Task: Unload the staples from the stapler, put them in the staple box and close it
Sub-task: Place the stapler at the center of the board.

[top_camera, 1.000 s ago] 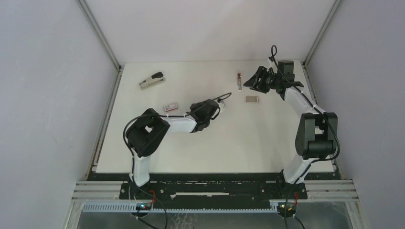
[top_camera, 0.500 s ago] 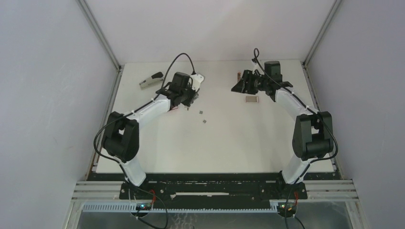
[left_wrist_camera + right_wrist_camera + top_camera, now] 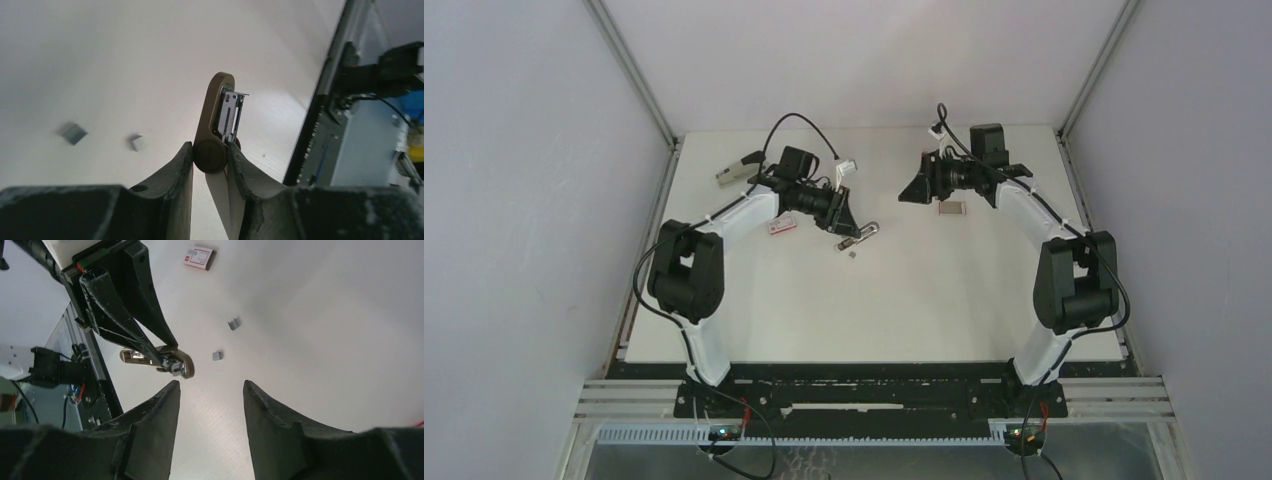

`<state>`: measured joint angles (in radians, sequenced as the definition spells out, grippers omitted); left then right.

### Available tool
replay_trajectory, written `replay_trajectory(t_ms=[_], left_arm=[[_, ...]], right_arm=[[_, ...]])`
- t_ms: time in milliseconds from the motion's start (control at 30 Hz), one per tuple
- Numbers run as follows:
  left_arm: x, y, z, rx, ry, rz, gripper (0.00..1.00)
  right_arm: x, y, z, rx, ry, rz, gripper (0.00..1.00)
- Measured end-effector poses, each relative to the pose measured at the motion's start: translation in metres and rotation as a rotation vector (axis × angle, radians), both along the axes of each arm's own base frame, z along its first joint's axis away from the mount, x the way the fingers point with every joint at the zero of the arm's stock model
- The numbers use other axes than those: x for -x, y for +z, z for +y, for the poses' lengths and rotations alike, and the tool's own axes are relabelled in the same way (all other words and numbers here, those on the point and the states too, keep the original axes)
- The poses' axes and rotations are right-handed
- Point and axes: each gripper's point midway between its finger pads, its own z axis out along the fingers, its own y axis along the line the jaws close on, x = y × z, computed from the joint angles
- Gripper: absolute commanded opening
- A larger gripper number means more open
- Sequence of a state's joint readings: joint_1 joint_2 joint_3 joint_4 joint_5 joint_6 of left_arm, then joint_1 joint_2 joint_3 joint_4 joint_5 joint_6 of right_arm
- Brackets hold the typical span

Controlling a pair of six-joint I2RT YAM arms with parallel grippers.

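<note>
My left gripper (image 3: pixel 849 224) is shut on the hinge end of a small tan stapler (image 3: pixel 865 233), holding it just above the table's middle. In the left wrist view the stapler (image 3: pixel 215 107) sticks out past my gripper (image 3: pixel 211 152), its silver magazine showing. Two short grey staples lie on the table under it: one piece (image 3: pixel 234 323) and another (image 3: pixel 217 355); the overhead view shows one (image 3: pixel 852 254). My right gripper (image 3: pixel 912 190) hangs open and empty to the stapler's right, facing it, with my right gripper's (image 3: pixel 210 387) fingers spread in its own view.
A second, grey-and-black stapler (image 3: pixel 742 168) lies at the back left. A pink-and-white box (image 3: pixel 781 225) sits beside my left forearm. Another small box (image 3: pixel 952 208) lies under my right arm. The table's front edge rail (image 3: pixel 320 110) shows beyond the stapler.
My left gripper has swung right and toward the front with the tan stapler, which now points right over the staples. My right gripper has shifted a little left.
</note>
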<state>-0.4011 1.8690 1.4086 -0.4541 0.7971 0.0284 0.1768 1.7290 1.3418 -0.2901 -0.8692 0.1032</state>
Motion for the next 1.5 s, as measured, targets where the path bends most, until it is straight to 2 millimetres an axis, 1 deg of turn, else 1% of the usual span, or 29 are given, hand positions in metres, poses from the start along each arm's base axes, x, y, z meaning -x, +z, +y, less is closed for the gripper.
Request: replay_trajectory(t_ms=[100,200,367,500,667,800,933,1100,1367,1500], left_arm=[[0.017,0.009,-0.007,0.071,-0.07,0.051,0.26],[0.027,0.014,-0.009,0.106,-0.108,0.084,0.27],[0.037,0.016,-0.009,0.128,-0.143,0.112,0.27],[0.041,0.017,-0.009,0.136,-0.158,0.121,0.28],[0.043,0.017,-0.009,0.137,-0.166,0.128,0.28],[0.046,0.015,-0.008,0.135,-0.177,0.139,0.28],[0.047,0.013,-0.007,0.129,-0.194,0.146,0.28],[0.051,0.013,-0.007,0.122,-0.211,0.146,0.28],[0.062,0.012,-0.011,0.11,-0.254,0.146,0.29],[0.065,0.012,-0.012,0.107,-0.263,0.147,0.29]], right_arm=[[0.007,0.001,0.006,-0.011,0.077,-0.009,0.48],[0.013,-0.003,0.012,-0.008,0.142,0.007,0.48],[0.027,-0.013,0.033,-0.005,0.276,0.076,0.46],[0.04,-0.022,0.041,-0.003,0.337,0.139,0.44],[0.055,-0.028,0.043,0.002,0.377,0.197,0.43],[0.057,-0.026,0.047,-0.001,0.415,0.22,0.42],[0.06,-0.031,0.047,0.006,0.441,0.256,0.42],[0.068,-0.038,0.046,0.021,0.47,0.301,0.41],[0.083,-0.04,0.055,0.034,0.539,0.348,0.4],[0.091,-0.041,0.054,0.036,0.561,0.372,0.38]])
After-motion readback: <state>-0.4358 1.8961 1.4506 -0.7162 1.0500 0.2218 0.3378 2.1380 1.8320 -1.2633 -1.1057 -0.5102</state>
